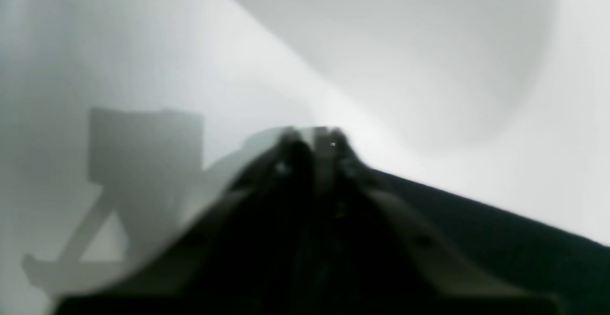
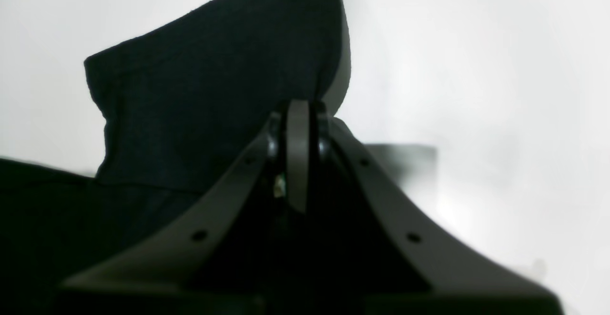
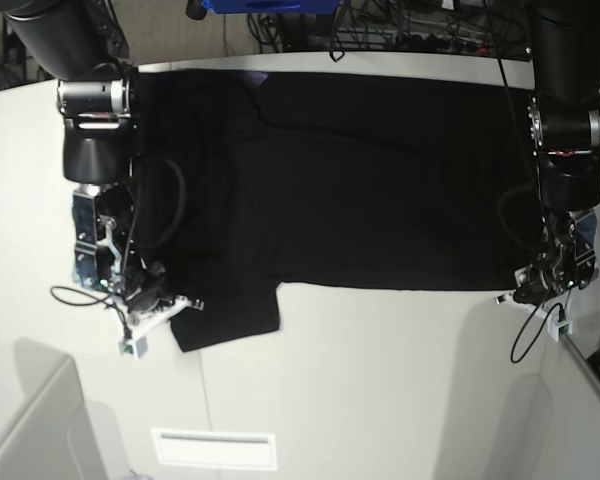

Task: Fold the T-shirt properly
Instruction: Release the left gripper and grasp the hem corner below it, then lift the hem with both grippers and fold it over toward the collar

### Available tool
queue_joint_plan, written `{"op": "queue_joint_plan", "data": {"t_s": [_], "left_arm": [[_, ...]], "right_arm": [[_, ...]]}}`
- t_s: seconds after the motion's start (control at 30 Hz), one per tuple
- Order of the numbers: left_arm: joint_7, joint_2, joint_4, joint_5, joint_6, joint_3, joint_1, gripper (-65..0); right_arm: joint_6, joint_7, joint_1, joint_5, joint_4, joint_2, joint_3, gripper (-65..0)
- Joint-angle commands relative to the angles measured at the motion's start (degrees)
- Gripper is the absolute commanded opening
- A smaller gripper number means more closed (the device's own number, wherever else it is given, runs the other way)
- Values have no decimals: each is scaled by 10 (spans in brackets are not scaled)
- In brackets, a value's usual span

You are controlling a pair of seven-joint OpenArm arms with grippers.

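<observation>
The T-shirt (image 3: 370,180) lies spread flat on the white table (image 3: 380,380), plain black side up, and covers most of the far half of the table from left to right. One short sleeve (image 3: 225,318) sticks out toward the near side at the left part of the scene.

The right claw (image 3: 158,300) is at the near left corner of the cloth, just beside this sleeve. In the right wrist view its jaws are closed, and a black fold of the T-shirt (image 2: 214,91) stands up directly behind the fingertips; the cloth seems to be pinched between them.

The left claw (image 3: 533,285) is at the near right corner of the shirt. In the left wrist view, which is blurred, its jaws (image 1: 312,150) are pressed together, and the dark edge of the T-shirt (image 1: 500,243) runs away from them over the table. I cannot tell surely if cloth is between them.
</observation>
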Motion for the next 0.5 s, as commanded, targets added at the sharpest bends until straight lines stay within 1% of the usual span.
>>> {"op": "queue_joint_plan", "data": {"t_s": [0.0,0.13,0.23,0.3,0.33,0.43,0.47], "left_arm": [[32,1,-2,-1,-4,2,-2,-650],[33,-2,0,-1,-6,2,-7,-650],[36,-4,43,-2,-6,-2,3,-650],[60,-19,83,-4,-6,-5,23,-650],[73,-20,110,-6,-6,-5,32,-650],[98,-25,175,-38,-6,-10,58,-650],[105,-33,191,-51,-6,-21,71,-650]], "right_arm": [[3,14,20,4,12,4,2,-650],[3,15,21,4,12,5,2,-650],[3,15,18,4,27,13,3,-650],[3,15,7,4,56,15,3,-650],[3,15,1,3,72,15,3,-650],[2,11,-8,3,95,17,3,-650],[2,11,-13,3,98,22,3,-650]]}}
